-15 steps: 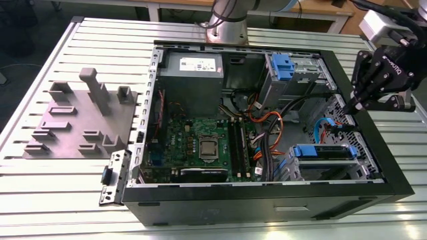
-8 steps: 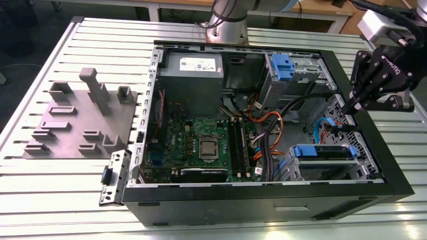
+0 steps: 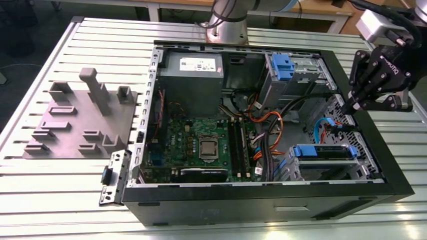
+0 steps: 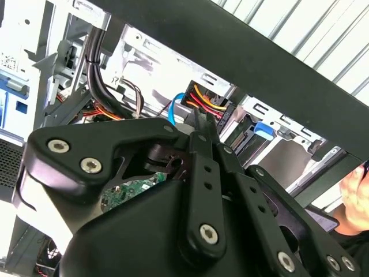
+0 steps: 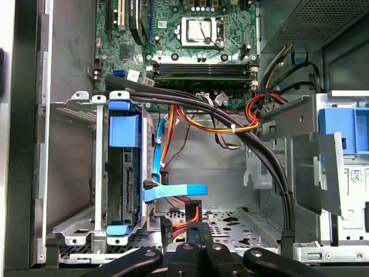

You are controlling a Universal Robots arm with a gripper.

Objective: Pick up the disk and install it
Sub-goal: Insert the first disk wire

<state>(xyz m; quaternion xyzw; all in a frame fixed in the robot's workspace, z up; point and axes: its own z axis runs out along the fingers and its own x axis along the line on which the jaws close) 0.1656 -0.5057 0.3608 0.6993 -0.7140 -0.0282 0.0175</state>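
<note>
- My gripper (image 3: 349, 106) hangs over the open computer case (image 3: 220, 207), its fingers drawn together with nothing between them.
- The disk (image 5: 124, 173) sits on edge in its drive cage (image 5: 72, 167).

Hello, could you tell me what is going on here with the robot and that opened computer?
A single robot arm has its claw lowered at the edge of an open computer case lying on a slatted table. The claw is empty, hanging above the orange and blue cables near the drive cage. The disk, in its blue bracket, sits inside that cage in the first wrist view.
</note>
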